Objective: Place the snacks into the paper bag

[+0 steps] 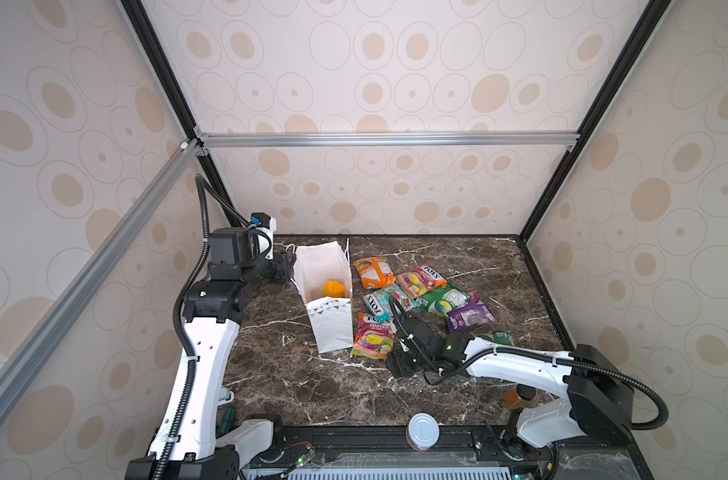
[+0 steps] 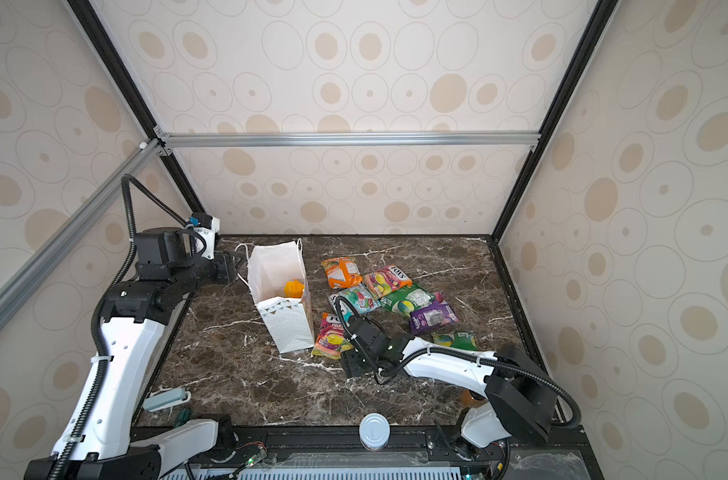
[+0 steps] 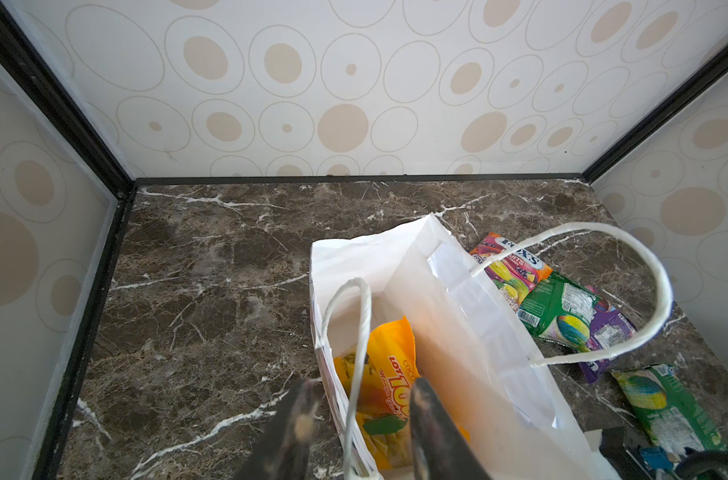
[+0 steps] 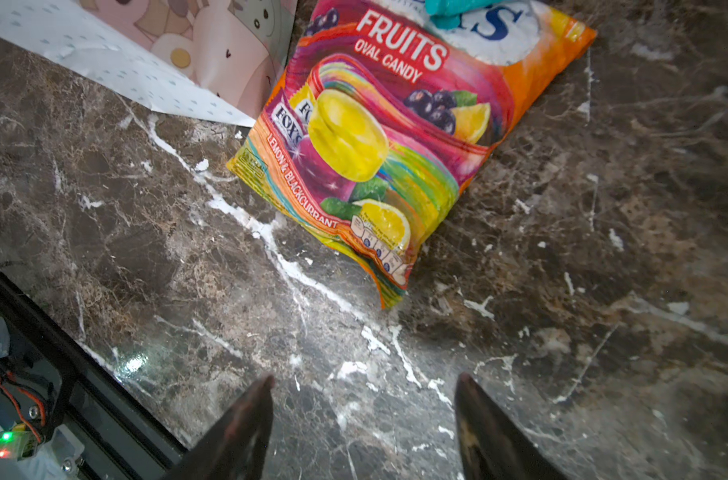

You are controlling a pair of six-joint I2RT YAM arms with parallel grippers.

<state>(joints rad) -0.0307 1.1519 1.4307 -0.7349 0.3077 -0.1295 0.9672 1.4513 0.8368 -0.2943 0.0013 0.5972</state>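
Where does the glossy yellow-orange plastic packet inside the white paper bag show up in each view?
In a top view: the yellow-orange packet lies deep inside the open white paper bag, left of centre.
In a top view: same spot, inside the bag.
Left wrist: seen close up through the bag's open mouth.
Right wrist: not in it.
Shared landmark: the bag itself, in all four.

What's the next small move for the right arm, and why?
Probably ease the right end effector forward and down onto the FOX'S Fruits packet: its jaws stand open and empty short of it, and that packet lies beside the paper bag.
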